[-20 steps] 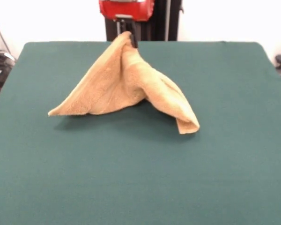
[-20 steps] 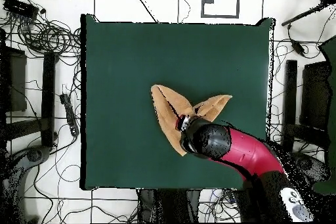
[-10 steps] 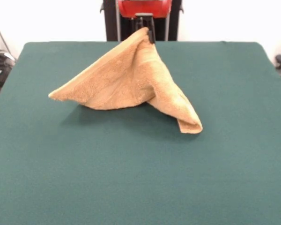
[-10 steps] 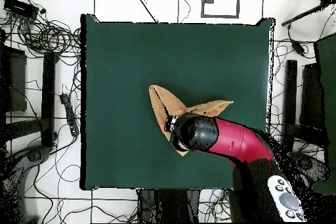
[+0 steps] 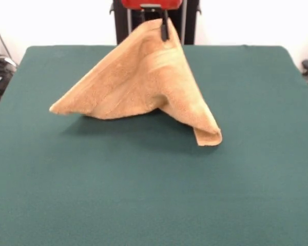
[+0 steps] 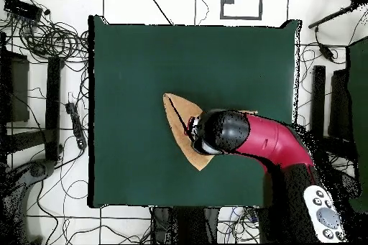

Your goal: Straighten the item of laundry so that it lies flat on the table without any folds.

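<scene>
The golden-tan towel (image 5: 143, 82) hangs like a tent from one pinched corner, its lower edges and two corners resting on the dark green table (image 5: 143, 195). My gripper (image 5: 161, 28) is shut on the top corner, high near the table's far middle in the front view. In the overhead view the red and black arm covers most of the towel (image 6: 180, 123), and the gripper (image 6: 194, 128) shows only partly at the arm's tip. The towel's left corner points out at mid-left, and its right corner is folded under at mid-right.
The robot's black pedestal (image 5: 190, 23) stands behind the table's far edge. Cables and stands (image 6: 43, 34) lie on the floor around the table in the overhead view. The green table spreads wide on all sides of the towel.
My gripper has lifted the pinched corner higher and carried it a little to the right in the front view. The towel has stretched taller and its hanging face has spread wider.
</scene>
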Robot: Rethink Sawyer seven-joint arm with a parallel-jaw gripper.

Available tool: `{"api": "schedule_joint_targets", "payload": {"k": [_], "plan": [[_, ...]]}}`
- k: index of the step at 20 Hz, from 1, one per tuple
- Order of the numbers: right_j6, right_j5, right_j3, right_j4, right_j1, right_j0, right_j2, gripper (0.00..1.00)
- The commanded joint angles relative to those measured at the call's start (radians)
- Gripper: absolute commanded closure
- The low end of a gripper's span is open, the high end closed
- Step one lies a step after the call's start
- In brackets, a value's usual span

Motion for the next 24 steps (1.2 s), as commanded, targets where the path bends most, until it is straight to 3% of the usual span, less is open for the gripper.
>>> {"api": "schedule_joint_targets", "payload": {"k": [1, 7, 11, 14, 17, 21, 24], "plan": [[-0.126, 0.052, -0.060, -0.064, 0.023, -0.003, 0.114, 0.00], [-0.134, 0.073, -0.109, -0.108, -0.013, 0.004, 0.098, 0.00], [-0.241, 0.182, -0.231, -0.147, -0.076, -0.023, 0.121, 0.00], [-0.333, 0.220, -0.327, -0.188, -0.070, -0.051, 0.162, 0.00], [-0.356, 0.250, -0.362, -0.212, -0.065, -0.063, 0.186, 0.00], [-0.275, 0.189, -0.257, -0.212, -0.113, -0.077, 0.180, 0.00], [-0.127, 0.010, -0.016, -0.173, -0.212, -0.073, 0.145, 0.00]]}}
